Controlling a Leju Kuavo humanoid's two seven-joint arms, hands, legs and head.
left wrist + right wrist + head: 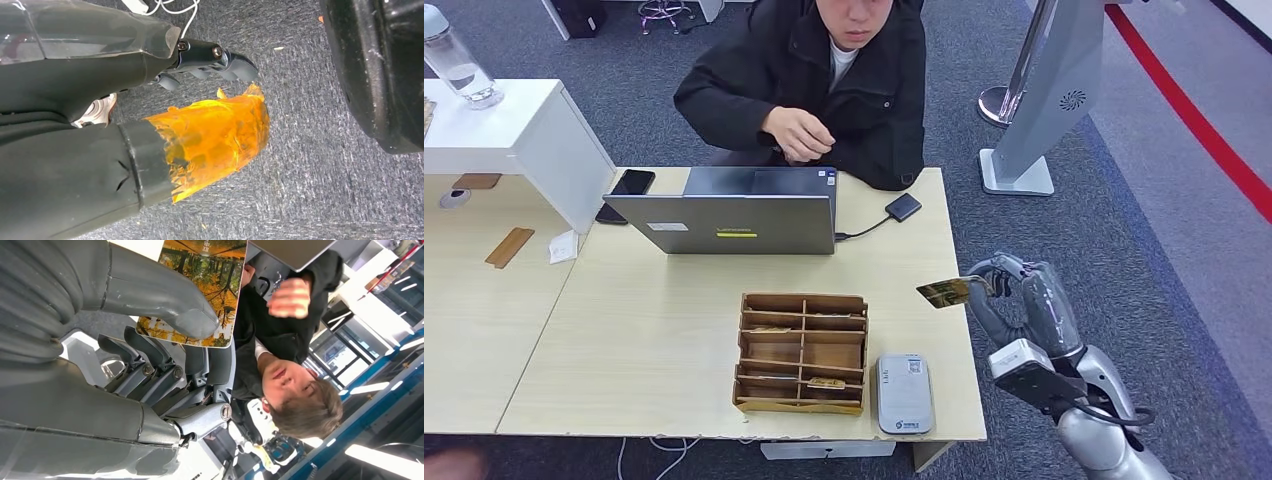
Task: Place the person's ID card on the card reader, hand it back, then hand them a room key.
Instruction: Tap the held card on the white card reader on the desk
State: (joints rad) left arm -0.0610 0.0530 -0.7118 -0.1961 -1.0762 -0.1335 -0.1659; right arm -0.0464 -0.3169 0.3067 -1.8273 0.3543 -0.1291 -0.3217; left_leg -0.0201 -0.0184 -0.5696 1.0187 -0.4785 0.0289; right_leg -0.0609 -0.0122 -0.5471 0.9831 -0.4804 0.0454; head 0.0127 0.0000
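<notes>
My right hand [1014,300] hovers just off the table's right edge and pinches a card [944,292] printed with an autumn forest picture. In the right wrist view the thumb [165,305] presses that card [210,285] against the fingers. A grey flat card reader [904,392] lies at the table's front edge, below and left of the held card. Beside it stands a wooden compartment box [802,350] with a few cards in it. A person in a black jacket [864,90] sits behind the table, one hand [799,135] raised. My left hand [165,115] hangs over carpet, holding nothing.
An open grey laptop [734,222] stands between the box and the person, with a small black device [903,207] cabled to it. A phone [632,182] lies left of the laptop. A white counter [514,130] with a bottle [459,65] is at the left, and a grey stand [1049,90] at the right.
</notes>
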